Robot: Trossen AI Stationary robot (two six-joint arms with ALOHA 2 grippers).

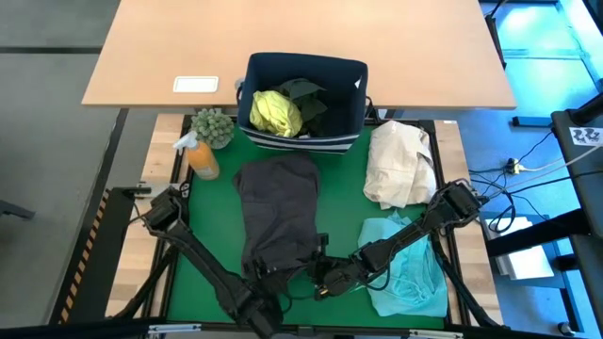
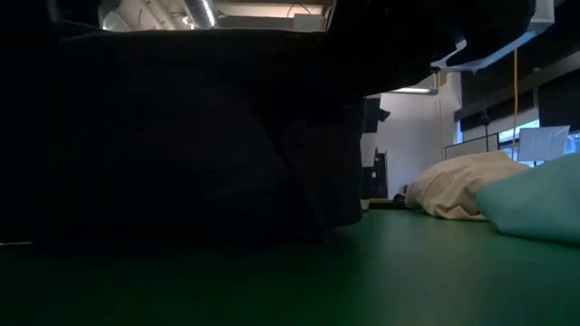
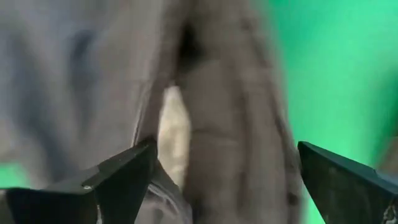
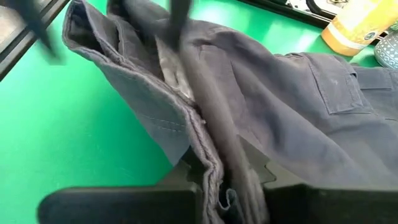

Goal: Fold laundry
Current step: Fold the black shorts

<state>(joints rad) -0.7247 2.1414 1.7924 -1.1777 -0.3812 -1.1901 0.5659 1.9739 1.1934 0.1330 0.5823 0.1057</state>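
On a green mat (image 1: 212,245), the right gripper (image 4: 227,186) pinches the near hem of charcoal grey trousers (image 1: 278,212). The left gripper (image 3: 224,180) hovers just beside that hem, fingers spread wide.

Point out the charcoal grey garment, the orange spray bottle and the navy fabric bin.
Charcoal grey cloth garment (image 1: 276,202): high view, middle of its spread fabric.
Orange plastic spray bottle (image 1: 203,160): high view, on its body.
Navy fabric bin (image 1: 353,94): high view, its right wall.

Right gripper (image 4: 233,186) pinches charcoal grey garment (image 4: 280,106) over green mat (image 4: 68,124).
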